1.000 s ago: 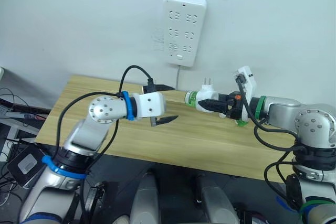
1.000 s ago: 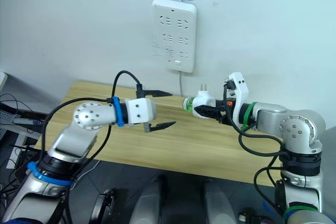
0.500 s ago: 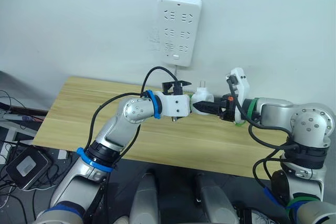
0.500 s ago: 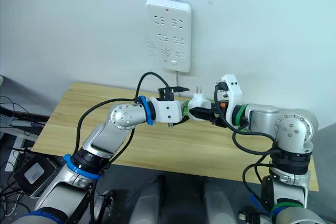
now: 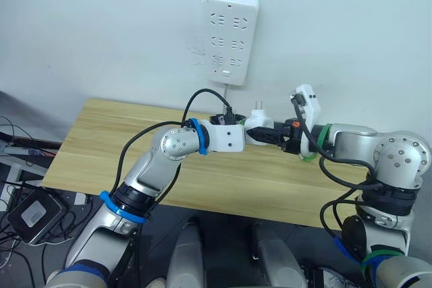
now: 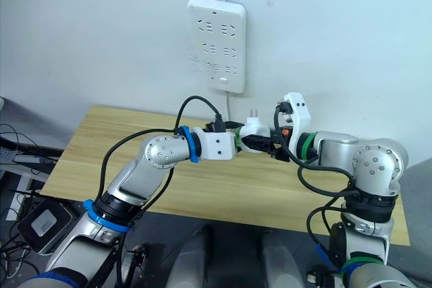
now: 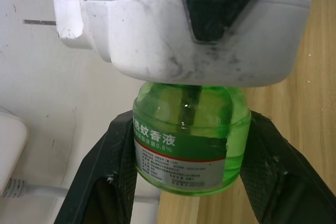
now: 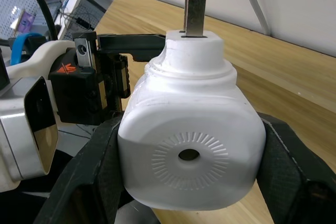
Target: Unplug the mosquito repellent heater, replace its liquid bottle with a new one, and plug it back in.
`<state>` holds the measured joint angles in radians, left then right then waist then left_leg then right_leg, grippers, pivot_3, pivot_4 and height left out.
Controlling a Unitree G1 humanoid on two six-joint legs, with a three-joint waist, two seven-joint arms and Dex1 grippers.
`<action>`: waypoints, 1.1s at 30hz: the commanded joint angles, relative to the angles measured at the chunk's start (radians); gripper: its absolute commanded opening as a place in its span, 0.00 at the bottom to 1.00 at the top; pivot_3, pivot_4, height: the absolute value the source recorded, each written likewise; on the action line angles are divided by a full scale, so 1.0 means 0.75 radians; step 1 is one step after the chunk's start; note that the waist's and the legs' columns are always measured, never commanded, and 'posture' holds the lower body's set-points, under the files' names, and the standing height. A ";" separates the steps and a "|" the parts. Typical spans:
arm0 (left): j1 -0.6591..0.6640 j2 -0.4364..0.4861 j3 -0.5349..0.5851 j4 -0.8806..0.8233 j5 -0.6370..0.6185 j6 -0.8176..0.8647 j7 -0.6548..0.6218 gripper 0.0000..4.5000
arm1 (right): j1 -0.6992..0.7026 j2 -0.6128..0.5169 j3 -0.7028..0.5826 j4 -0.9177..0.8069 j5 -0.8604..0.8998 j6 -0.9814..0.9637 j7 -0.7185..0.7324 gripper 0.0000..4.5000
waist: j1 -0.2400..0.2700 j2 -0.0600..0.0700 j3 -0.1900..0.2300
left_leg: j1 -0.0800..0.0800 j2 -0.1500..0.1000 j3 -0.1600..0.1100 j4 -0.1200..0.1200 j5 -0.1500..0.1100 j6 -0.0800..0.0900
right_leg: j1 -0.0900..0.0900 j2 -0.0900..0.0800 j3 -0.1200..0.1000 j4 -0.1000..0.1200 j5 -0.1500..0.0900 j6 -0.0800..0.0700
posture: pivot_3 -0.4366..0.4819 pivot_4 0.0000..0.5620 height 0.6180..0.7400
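The mosquito repellent heater (image 5: 257, 124), a small white rounded unit with a dimpled vent hole (image 8: 189, 155), hangs above the table with its metal prongs (image 8: 195, 11) pointing up. My right gripper (image 8: 191, 124) is shut on its body, one finger on each side. A green liquid bottle (image 7: 184, 140) with a white label sticks out of the heater's end. My left gripper (image 7: 189, 121) is shut on this bottle, its black fingers (image 7: 105, 182) pressed against both sides. The two grippers meet tip to tip over the middle of the table (image 5: 101, 139).
A long white power strip (image 5: 231, 28) hangs on the wall above the heater, its cable running down behind the table. A green band is wrapped around my right forearm. Cables and boxes lie on the floor at the left.
My left arm swung right to the heater and its fingers, open a second ago, have shut on the green bottle. The right gripper kept hold of the heater.
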<state>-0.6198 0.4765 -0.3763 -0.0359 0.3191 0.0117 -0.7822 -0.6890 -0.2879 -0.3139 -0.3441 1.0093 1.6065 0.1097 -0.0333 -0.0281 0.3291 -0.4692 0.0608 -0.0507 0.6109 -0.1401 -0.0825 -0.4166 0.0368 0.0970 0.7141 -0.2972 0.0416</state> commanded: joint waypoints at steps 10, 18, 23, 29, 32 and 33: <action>0.055 -0.175 0.156 0.024 -0.265 0.173 0.030 0.50 | 0.179 -0.036 -0.022 -0.351 -0.046 -0.455 0.116 1.00 | 0.001 0.000 -0.002 | 0.000 0.000 0.000 -0.001 0.000 0.000 | 0.000 0.000 -0.001 -0.001 0.000 0.000 | 0.45 0.46 1.00; 0.070 -0.446 0.457 -0.004 -0.710 0.466 0.139 0.50 | 0.407 0.072 0.141 -0.519 -0.219 -0.770 0.005 1.00 | -0.029 0.000 -0.007 | 0.000 0.000 -0.001 0.001 0.001 -0.002 | 0.000 0.000 -0.001 0.002 -0.001 0.001 | 0.40 0.43 1.00; 0.057 -0.454 0.454 -0.047 -0.810 0.551 0.130 0.50 | 0.410 0.102 0.298 -0.486 -0.355 -0.900 -0.019 1.00 | -0.042 0.001 -0.009 | 0.002 0.000 -0.002 0.001 0.004 -0.005 | 0.002 0.001 -0.001 0.002 -0.004 0.006 | 0.39 0.43 1.00; 0.077 -0.424 0.404 -0.097 -0.854 0.567 0.087 0.50 | 0.344 0.150 0.353 -0.392 -0.403 -0.959 -0.022 1.00 | -0.044 0.001 -0.011 | 0.002 0.000 -0.002 0.001 0.005 -0.005 | 0.003 0.001 -0.001 0.002 -0.003 0.006 | 0.39 0.43 1.00; 0.092 -0.417 0.394 -0.130 -0.885 0.587 0.079 0.50 | 0.314 0.156 0.357 -0.344 -0.416 -0.988 -0.016 1.00 | -0.043 0.001 -0.011 | 0.002 0.000 -0.003 0.001 0.005 -0.005 | 0.003 0.001 -0.001 0.002 -0.003 0.006 | 0.40 0.43 1.00; 0.097 -0.415 0.391 -0.139 -0.892 0.594 0.082 0.50 | 0.304 0.159 0.357 -0.331 -0.419 -0.996 -0.013 1.00 | -0.043 0.001 -0.012 | 0.002 0.000 -0.003 0.001 0.005 -0.005 | 0.002 0.001 -0.001 0.002 0.000 0.001 | 0.40 0.44 1.00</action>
<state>-0.5478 0.1644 -0.0760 -0.0794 -0.3167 0.4578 -0.7119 -0.4416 -0.1752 -0.0449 -0.5733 0.6939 0.8933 0.0906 -0.0658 -0.0276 0.3204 -0.4679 0.0607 -0.0526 0.6117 -0.1365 -0.0863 -0.4147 0.0372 0.0962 0.7156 -0.2971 0.0419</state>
